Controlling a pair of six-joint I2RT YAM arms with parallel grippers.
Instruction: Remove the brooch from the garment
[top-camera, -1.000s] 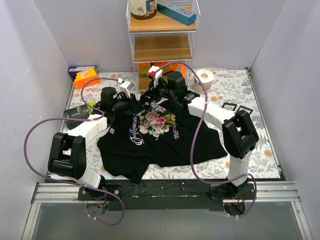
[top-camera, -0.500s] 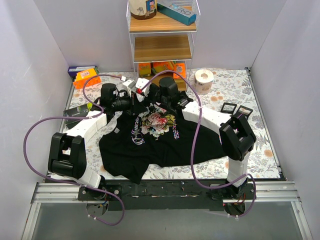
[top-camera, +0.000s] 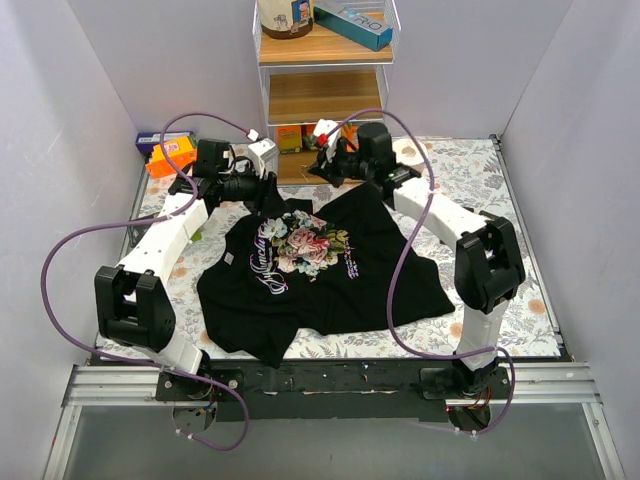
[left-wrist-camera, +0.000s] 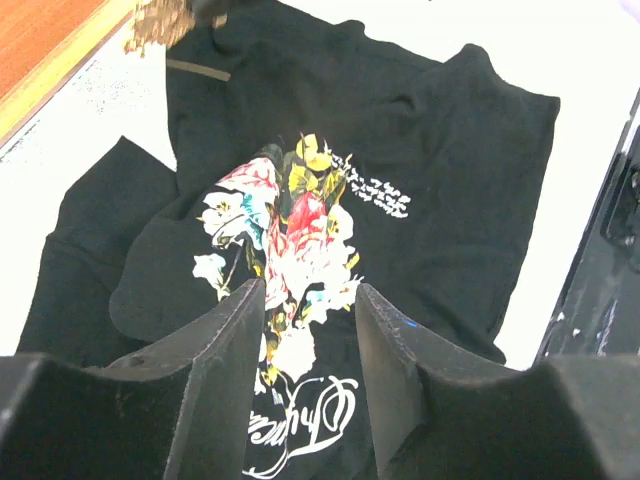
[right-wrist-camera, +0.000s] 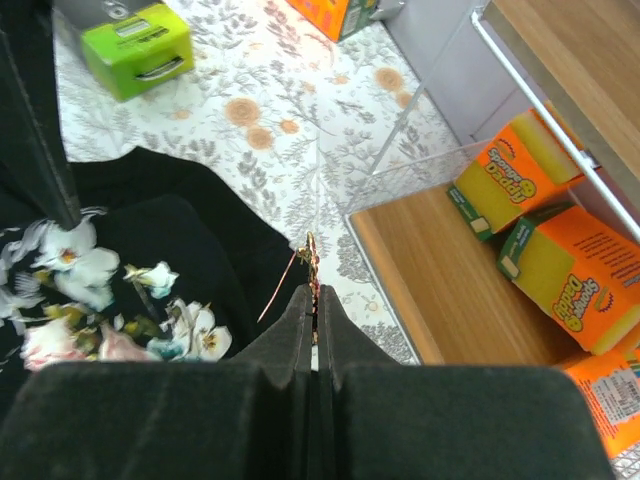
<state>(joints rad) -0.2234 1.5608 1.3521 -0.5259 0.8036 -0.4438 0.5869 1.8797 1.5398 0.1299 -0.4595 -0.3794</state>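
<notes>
The black T-shirt (top-camera: 320, 270) with the rose print lies spread on the table; it also shows in the left wrist view (left-wrist-camera: 460, 170) and the right wrist view (right-wrist-camera: 150, 230). My right gripper (right-wrist-camera: 314, 288) is shut on the brooch (right-wrist-camera: 311, 255), a tiny gold-and-red pin with its thin needle sticking out, held above the floral mat beside the shirt's back edge. In the top view the right gripper (top-camera: 330, 160) is at the shelf's foot. My left gripper (left-wrist-camera: 308, 300) is open and empty, hovering above the rose print; in the top view it (top-camera: 272, 190) is at the shirt's back edge.
A wire shelf unit (top-camera: 322, 90) stands at the back with orange sponge packs (right-wrist-camera: 590, 270) on its wooden base. A tape roll (top-camera: 408, 160) is at back right. A green box (right-wrist-camera: 135, 50) and orange boxes (top-camera: 172, 155) sit at the left.
My right gripper has risen and moved back right toward the shelf, carrying the brooch off the shirt. My left gripper has moved up from the shirt's back edge.
</notes>
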